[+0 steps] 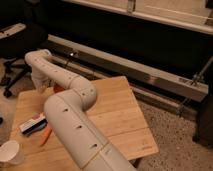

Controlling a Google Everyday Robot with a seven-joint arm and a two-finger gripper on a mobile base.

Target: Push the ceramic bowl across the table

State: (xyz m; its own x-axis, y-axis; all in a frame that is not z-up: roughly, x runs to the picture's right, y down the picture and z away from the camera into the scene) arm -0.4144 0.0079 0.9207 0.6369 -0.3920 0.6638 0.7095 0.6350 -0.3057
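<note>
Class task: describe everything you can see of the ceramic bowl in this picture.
Very little of the ceramic bowl shows: a small glossy red-orange sliver near the far left of the bamboo table. The white robot arm covers the rest, so its shape and inside stay hidden. The claw hangs just left of it, near the table's back edge; whether they touch cannot be told.

The single camera is looking down from above and behind the arm [75, 120], whose nearest segment is filling the lower middle of the frame. It is facing forward across the table [125, 115] toward a dark wall, with the gripper [41, 82] lying far ahead at upper left. A sliver of what is probably the ceramic bowl [58, 88] is showing just beside the gripper.
</note>
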